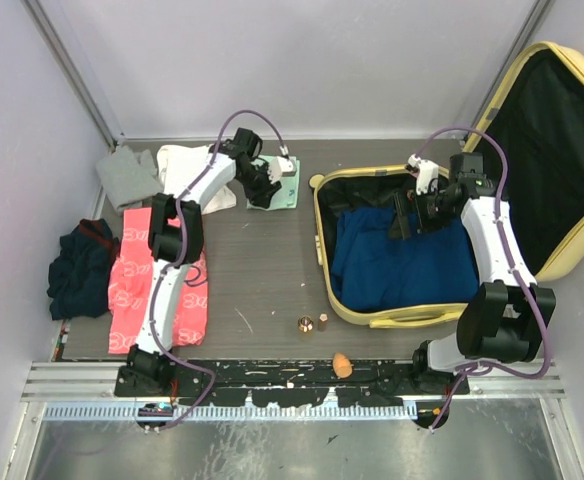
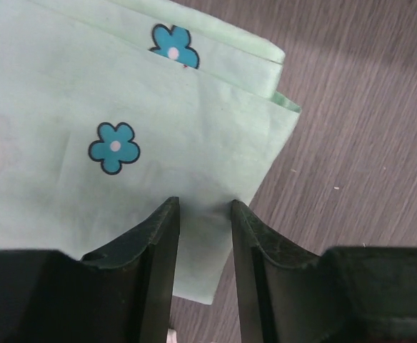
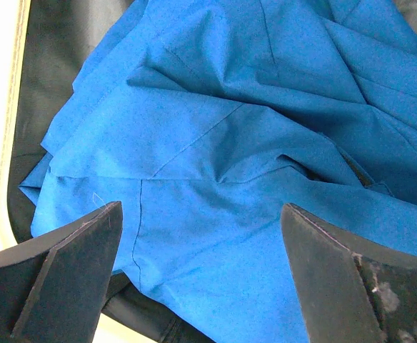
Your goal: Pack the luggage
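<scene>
left gripper (image 2: 203, 207): fingers drawn close, a narrow gap left between them. the tips sit at the near corner of a folded pale green cloth (image 2: 123, 93) printed with blue flowers. the cloth shows through the gap, and i cannot tell if the pads pinch it or only rest on it. in the wrist view the cloth spreads ahead and left of the tips, with bare grey table (image 2: 365, 107) to their right.

right gripper (image 3: 201, 207): fingers spread wide, nothing between them. a rumpled blue garment (image 3: 251, 143) lies just below and ahead of the tips. black lining and a pale yellow rim show left of the fingers.

top view: the luggage (image 1: 319, 240) lies open around the right gripper, blue garment inside, lid tipped back beyond it. it is well apart from the left gripper. a pink patterned cloth (image 1: 132, 285) lies under the left arm.
</scene>
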